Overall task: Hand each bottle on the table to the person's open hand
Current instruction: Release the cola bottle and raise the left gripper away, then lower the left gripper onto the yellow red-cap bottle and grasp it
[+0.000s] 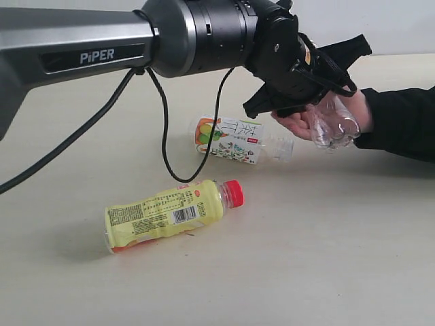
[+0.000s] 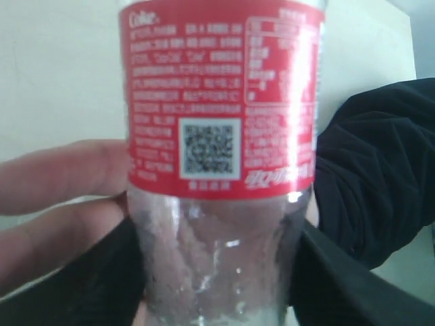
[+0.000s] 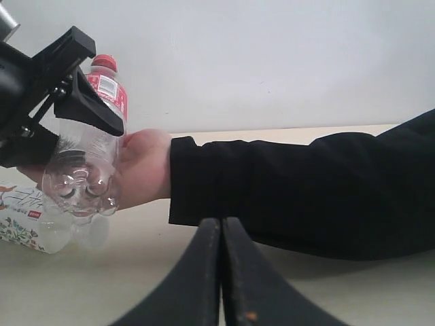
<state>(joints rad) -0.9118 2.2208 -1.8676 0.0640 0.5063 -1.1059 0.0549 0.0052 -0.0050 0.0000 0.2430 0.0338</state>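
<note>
1. At the front of the right wrist view, the right gripper (image 3: 221,272) has its two pads pressed together on nothing. It sits well apart from the hand-over.
2. Nearest on the table (image 1: 326,258) in the exterior view, the yellow-labelled bottle (image 1: 166,216) lies on its side with its red cap pointing right.
3. Behind it, the fruit-label bottle (image 1: 231,139) also lies flat. Its long axis runs across the view, and its neck ends just beside the person's open hand (image 1: 298,123).
4. Further back, that hand is palm-up at the end of a black sleeve (image 1: 401,122), behind the red-label bottle (image 1: 333,123). The bottle stands cap-up and leaning, with its clear lobed base jutting out in front of and below the hand.
5. Above the hand, the left gripper (image 1: 309,81) reaches across from the left with a jaw on either side of the bottle's body. Whether the jaws are pinching the bottle or already slack cannot be told.
6. The coming move likely turns on this grouping: palm behind, bottle between the jaws, gripper above. The left arm is plainly the nearer one, both to this bottle and to the two on the table.
</note>
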